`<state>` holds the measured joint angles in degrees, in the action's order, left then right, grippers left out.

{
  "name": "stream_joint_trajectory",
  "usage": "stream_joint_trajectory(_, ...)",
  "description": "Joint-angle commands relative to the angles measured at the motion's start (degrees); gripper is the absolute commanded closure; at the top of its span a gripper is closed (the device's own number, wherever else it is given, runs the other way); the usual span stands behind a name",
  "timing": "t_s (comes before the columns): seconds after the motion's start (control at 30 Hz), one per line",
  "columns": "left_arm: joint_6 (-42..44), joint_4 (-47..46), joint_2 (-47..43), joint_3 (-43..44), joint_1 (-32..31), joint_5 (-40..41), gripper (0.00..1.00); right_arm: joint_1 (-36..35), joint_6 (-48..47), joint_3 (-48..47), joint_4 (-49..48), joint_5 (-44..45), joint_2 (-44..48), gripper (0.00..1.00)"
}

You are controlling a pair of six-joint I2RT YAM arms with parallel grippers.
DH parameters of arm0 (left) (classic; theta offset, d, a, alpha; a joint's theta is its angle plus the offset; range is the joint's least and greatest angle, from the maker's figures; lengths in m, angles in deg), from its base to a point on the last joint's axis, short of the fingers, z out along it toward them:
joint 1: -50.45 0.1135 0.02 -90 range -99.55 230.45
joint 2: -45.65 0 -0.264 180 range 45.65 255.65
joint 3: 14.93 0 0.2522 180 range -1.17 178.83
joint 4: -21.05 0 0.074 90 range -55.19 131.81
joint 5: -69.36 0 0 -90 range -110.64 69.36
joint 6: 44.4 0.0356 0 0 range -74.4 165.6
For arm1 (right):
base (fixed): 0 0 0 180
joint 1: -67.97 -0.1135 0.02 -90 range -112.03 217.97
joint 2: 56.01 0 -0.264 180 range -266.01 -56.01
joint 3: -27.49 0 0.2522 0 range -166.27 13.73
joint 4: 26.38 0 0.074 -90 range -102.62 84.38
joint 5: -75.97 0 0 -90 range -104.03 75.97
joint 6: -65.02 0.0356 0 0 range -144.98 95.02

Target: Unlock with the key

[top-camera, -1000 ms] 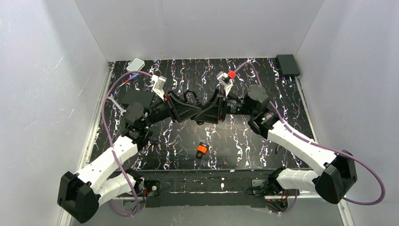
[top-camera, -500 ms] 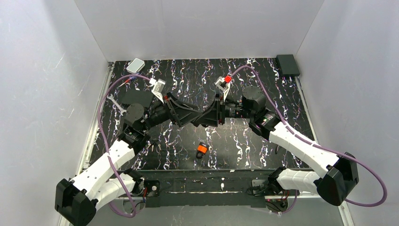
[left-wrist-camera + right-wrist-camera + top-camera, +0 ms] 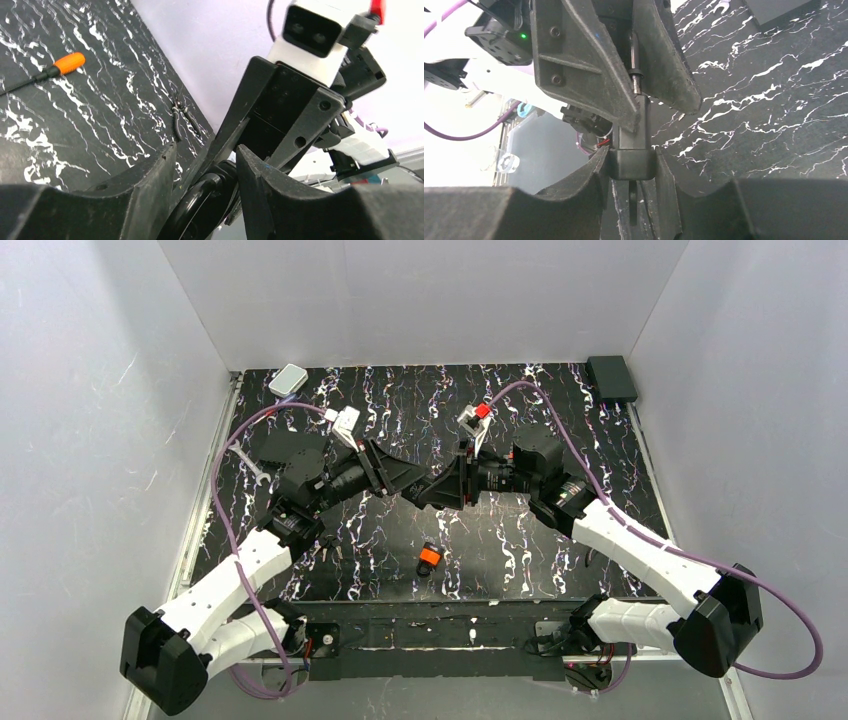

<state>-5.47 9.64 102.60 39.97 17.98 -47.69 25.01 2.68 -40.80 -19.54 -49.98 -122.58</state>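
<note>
**A:** What lies nearest the arm bases?

**B:** A small orange padlock (image 3: 429, 557) lies on the table (image 3: 520, 540), apart from both grippers. There is a dark bit at its near end, too small to identify.

**A:** And mid-table?

**B:** The left gripper (image 3: 408, 480) and right gripper (image 3: 437, 490) meet tip to tip above the surface. In the right wrist view, the right fingers (image 3: 584, 185) are clamped on the body of a black padlock (image 3: 631, 162), one against each side. Its shackle (image 3: 634, 55) runs away from that camera, between the left fingers (image 3: 574, 60). They are closing in on it from both sides, but the left gripper is not yet clenched on the shackle. The left wrist view shows the shackle's curve low between those fingers.

**A:** Where is the key?

**B:** The key (image 3: 633, 200) appears as a narrow dark rounded tab. It sticks out of the lock-body end that faces the right wrist camera, between the right fingers. I read it as the black head seen edge-on. The blade is not visible, and the grippers hide the key in the top view.

**A:** And farther out?

**B:**
- An orange-handled screwdriver (image 3: 67, 62) and a pair of pliers (image 3: 182, 117) lie on the table beyond the left fingers.
- A wrench (image 3: 247, 462) lies near the left edge.
- A white box (image 3: 288, 378) sits at the far-left corner.
- A black box (image 3: 612, 377) sits at the far-right corner.
</note>
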Motion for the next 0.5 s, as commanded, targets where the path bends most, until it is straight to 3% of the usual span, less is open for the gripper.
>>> stream_joint_trajectory(0.0, -2.5, 10.5, -0.2, 3.3, -0.1, 10.4, 0.57, -0.8, -3.6, -0.9, -3.0, 1.4, 2.8, 0.99)
stream_joint_trajectory(0.17, -6.2, 17.2, 1.6, 4.8, -0.3, 13.8, 0.63, -1.6, -6.1, -1.1, -2.2, 2.8, 2.1, 0.99)
stream_joint_trajectory(0.47, -9.4, 31.0, 3.5, 8.9, -0.3, 20.4, 0.57, -2.7, -8.7, -1.4, -0.7, 4.5, 1.6, 0.99)
